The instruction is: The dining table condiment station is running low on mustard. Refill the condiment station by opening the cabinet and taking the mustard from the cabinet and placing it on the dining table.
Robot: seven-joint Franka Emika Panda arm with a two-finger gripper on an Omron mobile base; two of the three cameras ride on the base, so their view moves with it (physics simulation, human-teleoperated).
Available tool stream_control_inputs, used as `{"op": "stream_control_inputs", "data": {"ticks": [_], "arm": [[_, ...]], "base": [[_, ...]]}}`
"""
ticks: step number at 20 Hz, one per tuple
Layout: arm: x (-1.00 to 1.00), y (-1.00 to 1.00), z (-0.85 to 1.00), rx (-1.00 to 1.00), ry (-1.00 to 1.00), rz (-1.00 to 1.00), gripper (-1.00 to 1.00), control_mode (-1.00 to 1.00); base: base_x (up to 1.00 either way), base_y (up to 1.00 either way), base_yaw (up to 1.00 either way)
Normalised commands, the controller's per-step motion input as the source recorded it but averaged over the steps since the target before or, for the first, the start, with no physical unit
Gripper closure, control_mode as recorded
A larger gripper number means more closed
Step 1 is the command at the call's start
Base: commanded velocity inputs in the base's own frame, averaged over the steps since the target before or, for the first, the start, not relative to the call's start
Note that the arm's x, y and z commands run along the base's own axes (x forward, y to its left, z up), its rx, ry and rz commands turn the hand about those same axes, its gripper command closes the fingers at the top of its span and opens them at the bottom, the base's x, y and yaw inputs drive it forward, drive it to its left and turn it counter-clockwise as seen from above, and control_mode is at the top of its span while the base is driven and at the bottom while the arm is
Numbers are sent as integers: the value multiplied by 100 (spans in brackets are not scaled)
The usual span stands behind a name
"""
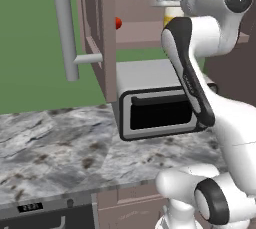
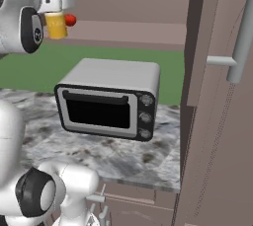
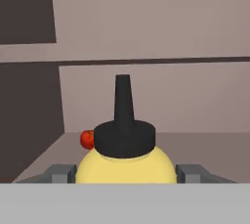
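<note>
While our pincer (image 3: 126, 174) brackets the yellow black-nozzled mustard bottle (image 3: 126, 162), grip uncertain; we risk toppling it against the small red ball (image 3: 87, 139).

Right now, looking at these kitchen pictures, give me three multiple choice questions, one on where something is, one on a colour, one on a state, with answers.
1. Where does the toaster oven stand?
A. On the marble counter
B. Inside the cabinet
C. On the floor

2. What colour is the mustard nozzle?
A. Red
B. Black
C. White

3. How is the cabinet door?
A. Shut
B. Taken off
C. Swung open

Answers: 1 A, it sits on the veined top under the shelf. 2 B, the hand view shows a black pointed tip. 3 C, the shelf with the red ball is exposed, and the gripper fingers flank the bottle.
</note>
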Motion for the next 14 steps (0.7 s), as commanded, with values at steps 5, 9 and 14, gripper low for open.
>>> {"op": "stream_control_inputs", "data": {"ticks": [5, 9, 14], "arm": [[-100, -34, -40, 0, 1, 13, 100, -100], [-100, -22, -47, 0, 4, 15, 100, -100], [-98, -27, -32, 0, 2, 16, 100, -100]], "base": [[0, 0, 0], [0, 0, 0], [0, 0, 0]]}}
